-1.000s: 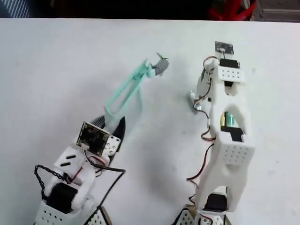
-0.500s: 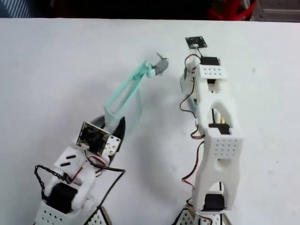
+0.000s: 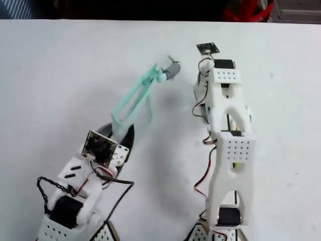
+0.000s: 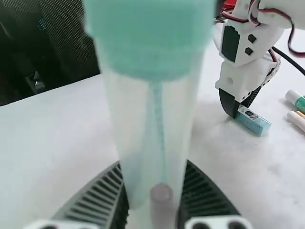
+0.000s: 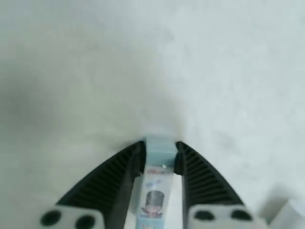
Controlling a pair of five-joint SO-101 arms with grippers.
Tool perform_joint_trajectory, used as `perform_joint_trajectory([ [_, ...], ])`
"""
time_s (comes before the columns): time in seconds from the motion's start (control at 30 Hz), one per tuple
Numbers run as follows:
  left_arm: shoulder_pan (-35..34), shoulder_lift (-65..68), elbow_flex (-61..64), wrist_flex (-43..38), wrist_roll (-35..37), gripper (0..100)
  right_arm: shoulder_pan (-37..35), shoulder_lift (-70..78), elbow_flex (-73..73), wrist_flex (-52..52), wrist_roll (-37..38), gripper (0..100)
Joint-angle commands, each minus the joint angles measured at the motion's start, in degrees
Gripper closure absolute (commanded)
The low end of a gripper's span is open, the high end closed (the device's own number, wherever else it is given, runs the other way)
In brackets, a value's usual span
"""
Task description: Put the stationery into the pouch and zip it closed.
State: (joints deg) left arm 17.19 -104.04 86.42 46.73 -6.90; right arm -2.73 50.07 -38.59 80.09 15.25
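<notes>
Pouch (image 4: 152,119) of translucent plastic, fingers (image 5: 114,176) of ribbed black plastic, eraser (image 5: 155,191) print-wrapped

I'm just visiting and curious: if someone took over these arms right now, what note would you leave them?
Left tool: shut on the teal pouch.
Right tool: shut on a small blue stationery piece, down at the table.
Two pens lie on the table nearby.
Done: pouch and piece gripped.
Left: put the piece and pens into the pouch, then zip it; I cannot tell whether the zip is open.
</notes>
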Motion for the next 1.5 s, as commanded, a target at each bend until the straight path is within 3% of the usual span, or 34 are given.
perform_joint_trajectory([
  [0.0,0.0,-0.7,-1.8,-2.1,-0.1,92,0.2,0.3,-1.1,1.5,0.5,96.3],
  [0.5,0.0,-0.7,-1.9,-2.1,-0.2,92,-1.3,-1.7,-2.4,5.1,0.1,98.1],
  [0.67,0.0,-0.7,-2.0,-2.1,-0.1,91,-1.9,-10.8,-2.4,9.8,-0.4,98.1],
  [0.83,0.0,-0.7,-2.0,-1.7,1.2,78,-1.7,-20.7,-2.4,12.3,-2.9,98.1],
  [1.13,-0.3,-0.7,-2.3,-1.6,3.1,77,-5.0,-47.3,-3.0,15.6,-5.8,98.1],
  [1.27,-0.3,-0.7,-2.3,-1.7,3.1,77,-11.6,-62.8,-2.7,14.7,-10.9,98.1],
  [1.47,-0.4,-0.7,-2.3,-1.6,3.1,77,-33.4,-74.7,-2.3,10.7,-11.6,98.1],
])
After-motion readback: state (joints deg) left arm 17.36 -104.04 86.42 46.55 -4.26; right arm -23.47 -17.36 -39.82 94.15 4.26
